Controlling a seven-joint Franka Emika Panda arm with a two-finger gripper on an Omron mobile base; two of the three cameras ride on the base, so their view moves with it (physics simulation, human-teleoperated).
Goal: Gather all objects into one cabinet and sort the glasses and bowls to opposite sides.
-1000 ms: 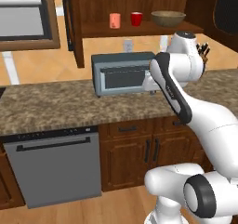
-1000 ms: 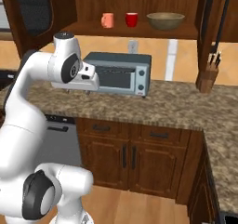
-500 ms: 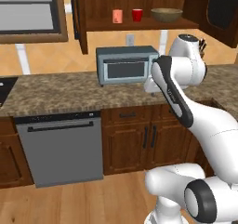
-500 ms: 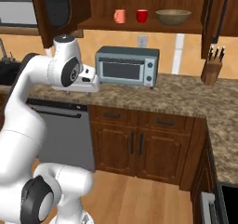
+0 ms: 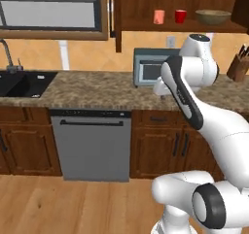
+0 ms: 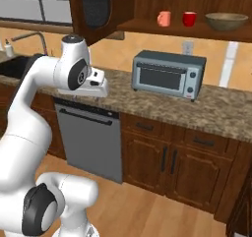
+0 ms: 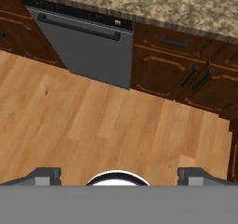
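Gripper (image 7: 116, 175) empty, tips spread wide, aimed down at wood floor (image 7: 107, 125) before dishwasher (image 7: 83, 42)

Cabinet (image 6: 147, 5) shelf holds salmon-pink cup (image 6: 164, 18), red cup (image 6: 189, 18) side by side, tan-brown bowl (image 6: 226, 20) apart toward shelf end

Grey mug unseen

Step, as judged: searching for missing mug, arm tucked over surface (image 6: 216, 108)

Next: locate mug, reach, grasp, carry to cup side
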